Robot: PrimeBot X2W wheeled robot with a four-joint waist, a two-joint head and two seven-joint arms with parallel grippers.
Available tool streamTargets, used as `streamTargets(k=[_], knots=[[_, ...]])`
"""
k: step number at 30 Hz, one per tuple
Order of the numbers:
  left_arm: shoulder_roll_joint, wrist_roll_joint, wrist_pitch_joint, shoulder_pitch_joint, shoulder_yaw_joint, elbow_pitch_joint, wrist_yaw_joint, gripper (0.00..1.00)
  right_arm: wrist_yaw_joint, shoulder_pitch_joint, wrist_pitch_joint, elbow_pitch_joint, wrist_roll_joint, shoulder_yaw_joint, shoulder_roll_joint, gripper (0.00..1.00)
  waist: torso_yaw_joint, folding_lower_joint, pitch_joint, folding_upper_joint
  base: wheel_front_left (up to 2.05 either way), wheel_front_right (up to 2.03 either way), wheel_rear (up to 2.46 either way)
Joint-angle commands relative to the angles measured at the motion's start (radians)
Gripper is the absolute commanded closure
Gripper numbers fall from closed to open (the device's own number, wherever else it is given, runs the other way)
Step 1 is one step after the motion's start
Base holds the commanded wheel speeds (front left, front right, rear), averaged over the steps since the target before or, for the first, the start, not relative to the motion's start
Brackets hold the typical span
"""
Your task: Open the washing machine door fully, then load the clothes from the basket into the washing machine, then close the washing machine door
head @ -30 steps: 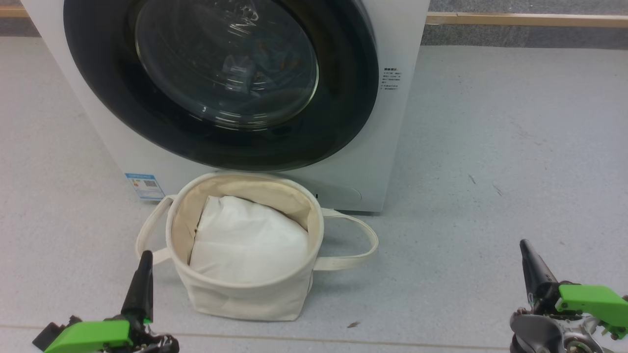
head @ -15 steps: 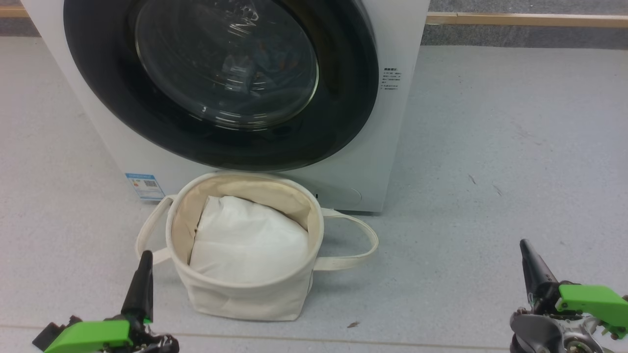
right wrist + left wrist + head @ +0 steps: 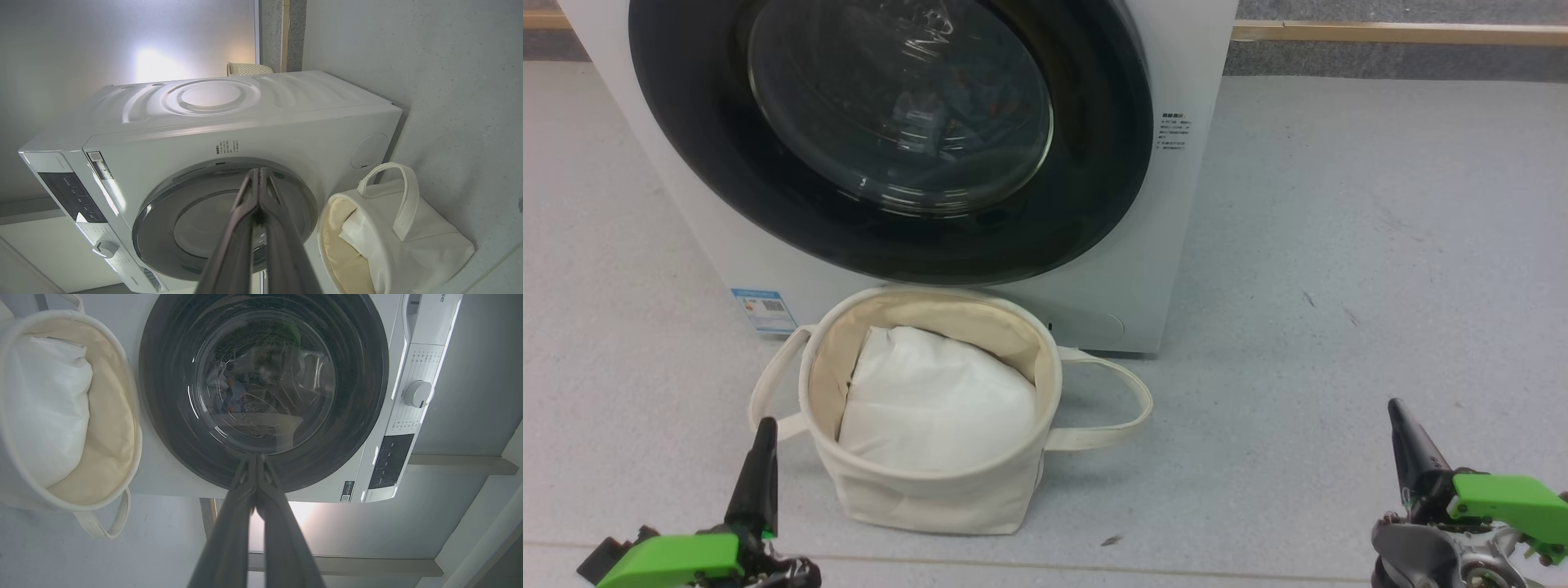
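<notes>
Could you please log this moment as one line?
door closed | basket holds white bundle | left gripper shut | right gripper shut

the washing machine [image 3: 1184, 204] ran off the head view's top edge, taking the upper part of the washing machine door [image 3: 1094, 163] with it. through it, dim shapes with orange flecks were perhaps the clothes [image 3: 231, 394], too murky to tell. the grey text label [image 3: 1174, 132] was too small to read. a white bundle [image 3: 935, 400] hid the bottom of the basket [image 3: 931, 498].

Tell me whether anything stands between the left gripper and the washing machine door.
Nothing visible does. The shut left gripper points straight at the washing machine door through open space; the basket stands off to one side of that line.
</notes>
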Motion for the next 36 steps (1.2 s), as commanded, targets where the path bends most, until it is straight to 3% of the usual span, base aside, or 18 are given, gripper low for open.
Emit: streamTargets(k=[1, 36], knots=[[0.006, -0.004, 0.008, -0.024, 0.034, -0.038, -0.007, 1.0, 0.0, -0.014, 0.009, -0.038, 0.005, 0.019, -0.003, 1.0, 0.0, 0.0, 0.0, 0.0, 0.0, 0.0, 0.0], [0.006, -0.004, 0.008, -0.024, 0.033, -0.038, -0.007, 1.0, 0.0, -0.014, 0.009, -0.038, 0.005, 0.019, -0.003, 1.0, 0.0, 0.0, 0.0, 0.0, 0.0, 0.0, 0.0]])
